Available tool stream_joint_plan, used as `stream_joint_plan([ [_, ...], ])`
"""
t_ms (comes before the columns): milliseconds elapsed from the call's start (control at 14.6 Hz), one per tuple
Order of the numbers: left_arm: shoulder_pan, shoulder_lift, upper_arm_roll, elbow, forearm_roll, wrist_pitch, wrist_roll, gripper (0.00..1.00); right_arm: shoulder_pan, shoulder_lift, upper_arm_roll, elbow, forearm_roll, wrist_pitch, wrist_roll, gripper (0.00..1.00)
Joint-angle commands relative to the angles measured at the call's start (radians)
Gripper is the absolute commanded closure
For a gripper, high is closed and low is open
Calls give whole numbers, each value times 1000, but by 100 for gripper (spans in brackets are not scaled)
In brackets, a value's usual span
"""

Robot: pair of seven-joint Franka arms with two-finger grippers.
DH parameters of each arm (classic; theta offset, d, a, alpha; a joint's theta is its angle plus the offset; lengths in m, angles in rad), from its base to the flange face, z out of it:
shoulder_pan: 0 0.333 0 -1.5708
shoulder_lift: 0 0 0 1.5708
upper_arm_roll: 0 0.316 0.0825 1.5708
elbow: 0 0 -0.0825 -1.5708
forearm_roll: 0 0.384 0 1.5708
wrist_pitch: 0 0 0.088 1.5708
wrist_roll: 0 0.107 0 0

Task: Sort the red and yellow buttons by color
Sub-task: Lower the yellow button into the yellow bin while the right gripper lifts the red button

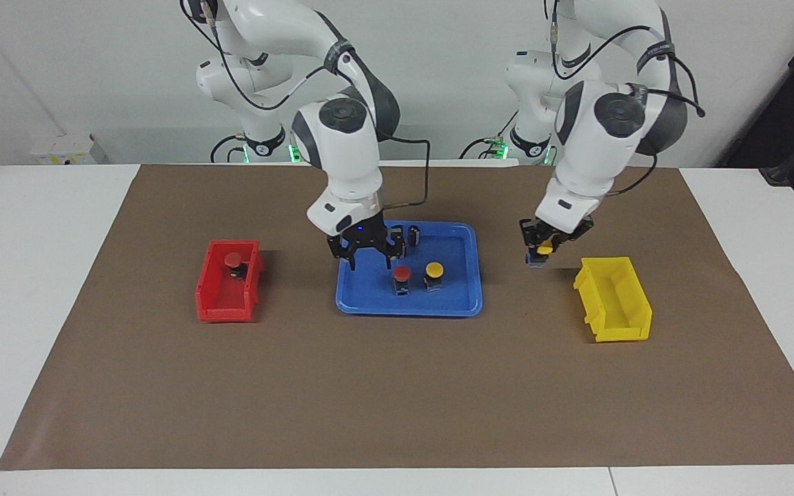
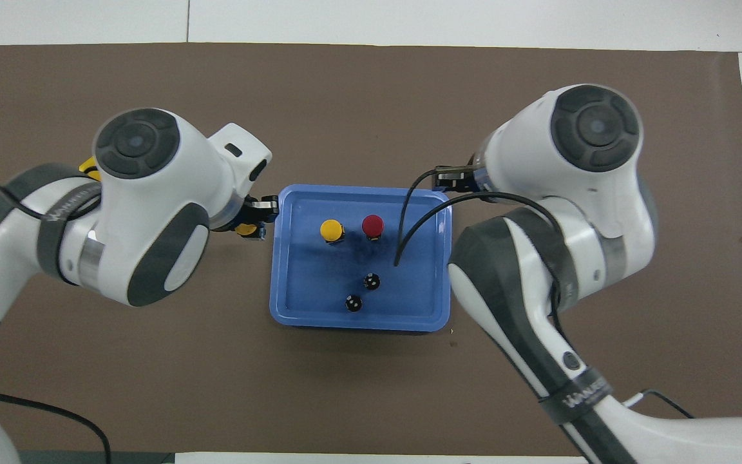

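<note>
Here the blue tray (image 1: 469,238) sits mid-mat and serves as the landmark. Going across the facing view from its first edge, the red bin (image 1: 212,297) stands on the brown mat (image 1: 397,399) well apart from the tray, toward the right arm's end of the table, with bare mat between them. One red button (image 1: 233,261) stands inside this bin, near its wall closest to the robots.

Next, the right gripper (image 1: 369,255) hangs high over the tray's edge, its fingers spread and released, holding nothing. Lower down, a second red button (image 1: 402,276) and a yellow button (image 1: 434,271) stand upright side by side in the tray, close but apart. Two dark cylinders (image 2: 362,291) stand nearer the robots in the tray, partly hidden by the gripper.

Past the tray's edge toward the left arm's end, the left gripper (image 1: 542,252) is clenched on another yellow button (image 1: 545,246), carried in the air over bare mat between the tray and the yellow bin (image 1: 635,324). The yellow bin holds nothing visible, and open mat surrounds it out to the mat's edge.
</note>
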State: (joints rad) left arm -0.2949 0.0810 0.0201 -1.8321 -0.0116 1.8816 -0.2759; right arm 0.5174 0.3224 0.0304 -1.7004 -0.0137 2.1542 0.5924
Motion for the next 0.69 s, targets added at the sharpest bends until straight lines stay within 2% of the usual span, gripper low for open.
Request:
stream_joint_plan([
  [0, 110, 0, -9, 2, 44, -7, 134, 99, 48, 78, -4, 47, -37, 35, 70, 24],
  [206, 213, -4, -9, -32, 47, 46, 240, 99, 61, 89, -4, 13, -58, 52, 73, 24],
  [617, 255, -17, -9, -169, 47, 242, 280, 99, 87, 86, -4, -59, -60, 128, 76, 27],
])
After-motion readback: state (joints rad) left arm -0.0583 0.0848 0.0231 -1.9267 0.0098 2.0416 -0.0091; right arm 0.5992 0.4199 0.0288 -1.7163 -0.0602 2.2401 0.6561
